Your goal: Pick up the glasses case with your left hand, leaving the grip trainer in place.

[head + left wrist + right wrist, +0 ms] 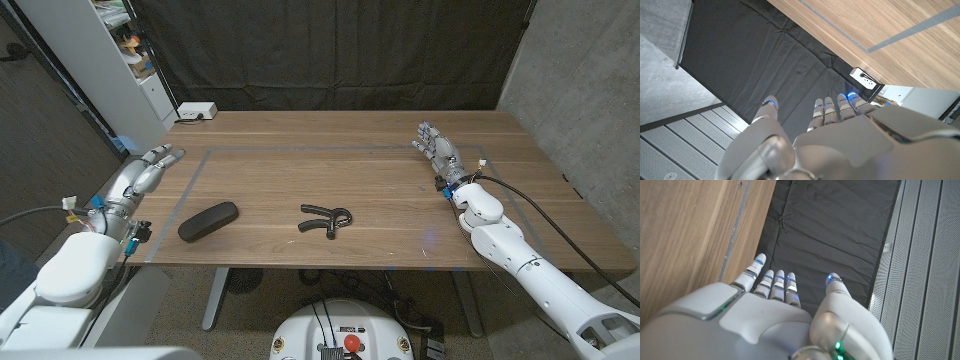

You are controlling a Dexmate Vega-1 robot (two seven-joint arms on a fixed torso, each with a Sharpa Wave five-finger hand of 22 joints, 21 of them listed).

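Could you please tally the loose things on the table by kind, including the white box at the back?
Glasses case: 1
Grip trainer: 1
White box: 1
Total: 3

Shelf (135, 45) contents (far left) too small

Black curtain (330, 50) behind wooden table (380, 135)
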